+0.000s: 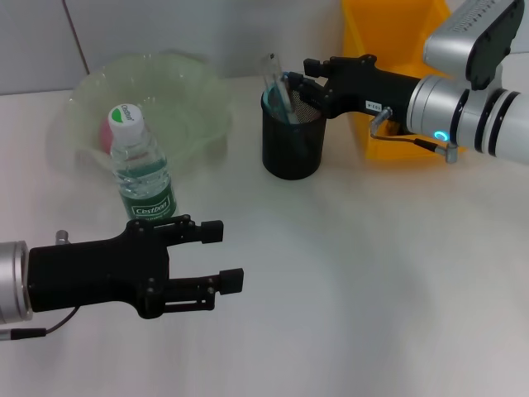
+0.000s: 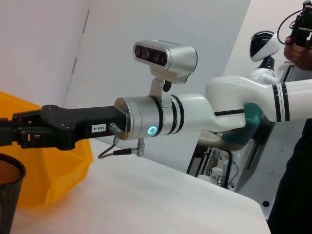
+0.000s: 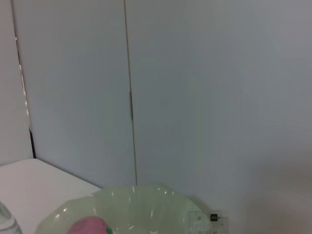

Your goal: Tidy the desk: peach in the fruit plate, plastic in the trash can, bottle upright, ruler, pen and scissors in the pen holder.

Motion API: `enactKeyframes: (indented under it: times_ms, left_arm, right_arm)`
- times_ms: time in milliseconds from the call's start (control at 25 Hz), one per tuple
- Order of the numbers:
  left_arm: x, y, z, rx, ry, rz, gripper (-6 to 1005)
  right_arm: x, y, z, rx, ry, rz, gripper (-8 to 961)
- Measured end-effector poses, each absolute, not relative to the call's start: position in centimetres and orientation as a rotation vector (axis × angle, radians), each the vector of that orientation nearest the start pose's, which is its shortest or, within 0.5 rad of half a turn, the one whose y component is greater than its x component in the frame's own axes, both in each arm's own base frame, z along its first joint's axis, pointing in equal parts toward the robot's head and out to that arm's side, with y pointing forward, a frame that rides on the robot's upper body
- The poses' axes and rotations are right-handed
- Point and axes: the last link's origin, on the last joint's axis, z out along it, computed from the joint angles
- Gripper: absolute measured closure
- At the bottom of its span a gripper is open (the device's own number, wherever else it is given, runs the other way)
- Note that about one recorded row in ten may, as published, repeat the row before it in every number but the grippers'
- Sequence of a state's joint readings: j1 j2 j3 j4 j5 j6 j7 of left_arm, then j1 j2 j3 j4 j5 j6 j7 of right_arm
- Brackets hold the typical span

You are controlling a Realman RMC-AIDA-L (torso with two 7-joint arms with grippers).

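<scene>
The peach (image 1: 110, 132) lies in the green glass fruit plate (image 1: 178, 87) at the back left; both also show in the right wrist view, peach (image 3: 88, 227) and plate (image 3: 146, 202). The bottle (image 1: 142, 169) stands upright in front of the plate. My left gripper (image 1: 229, 256) hangs open and empty just in front of the bottle. The black mesh pen holder (image 1: 293, 141) holds the clear ruler (image 1: 274, 78) and something teal, pen or scissors I cannot tell. My right gripper (image 1: 299, 84) sits at the holder's rim beside the ruler. No plastic is in view.
The yellow trash can (image 1: 388, 37) stands behind the right arm, just right of the pen holder, and shows in the left wrist view as the trash can (image 2: 53, 161). A person and another robot stand far off beyond the table.
</scene>
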State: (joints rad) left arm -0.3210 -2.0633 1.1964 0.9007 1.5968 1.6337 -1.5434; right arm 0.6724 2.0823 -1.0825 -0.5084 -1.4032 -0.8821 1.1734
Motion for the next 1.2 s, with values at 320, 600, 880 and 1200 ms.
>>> enactKeyframes:
  times_ms: [320, 600, 880, 1200]
  left_arm:
    - [-22.3, 28.3, -0.9, -2.919, -0.573, -0.902, 216]
    - [-22.0, 28.8, -0.6, -2.907, -0.558, -0.905, 216]
    - [-21.8, 29.5, -0.2, -2.897, -0.568, -0.908, 216]
    - [-21.8, 29.9, 0.0, -2.925, -0.606, -0.851, 216]
  right_arm:
    - [22.2, 41.6, -1.9, -2.304, 0.519, 0.694, 452]
    - [24.4, 37.1, 2.9, -2.248, 0.579, 0.998, 285]
    - [27.0, 32.0, 6.8, -2.464, 0.612, 1.09, 154]
    - [29.0, 29.7, 7.4, -2.732, 0.72, 0.919, 135]
